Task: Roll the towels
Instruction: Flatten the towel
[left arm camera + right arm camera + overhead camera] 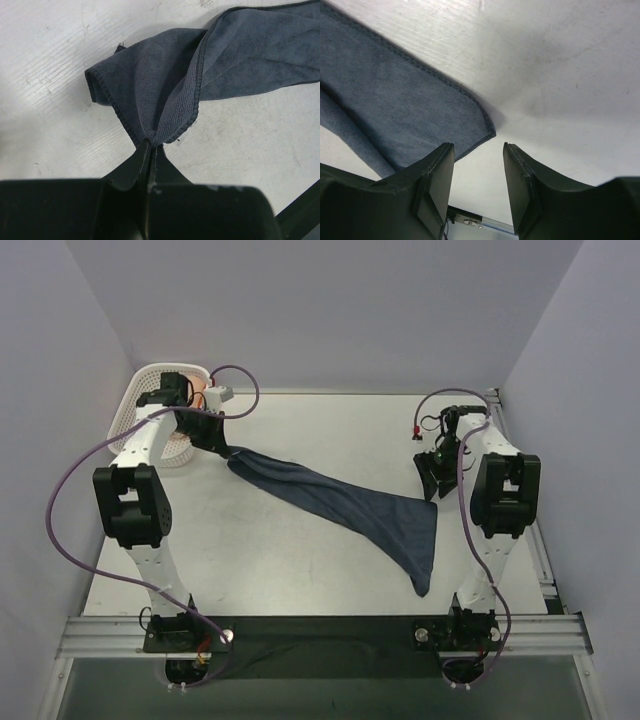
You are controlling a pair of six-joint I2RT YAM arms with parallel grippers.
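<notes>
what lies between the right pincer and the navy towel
Only bare table; the right wrist view shows the open right pincer just off the navy towel corner.

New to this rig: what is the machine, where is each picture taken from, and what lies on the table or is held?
Two robot arms are bolted at the near edge of a table. The wide picture looks down from above and behind them: left arm on the left, right arm on the right. The other two come from cameras on the wrists, so the dark shapes at the bottom are each arm's fingers. A navy towel lies stretched across the table; a white lattice basket stands in the far left corner. The left gripper is shut on a bunched edge of the towel. The right gripper is open near the towel's other corner, holding nothing.
</notes>
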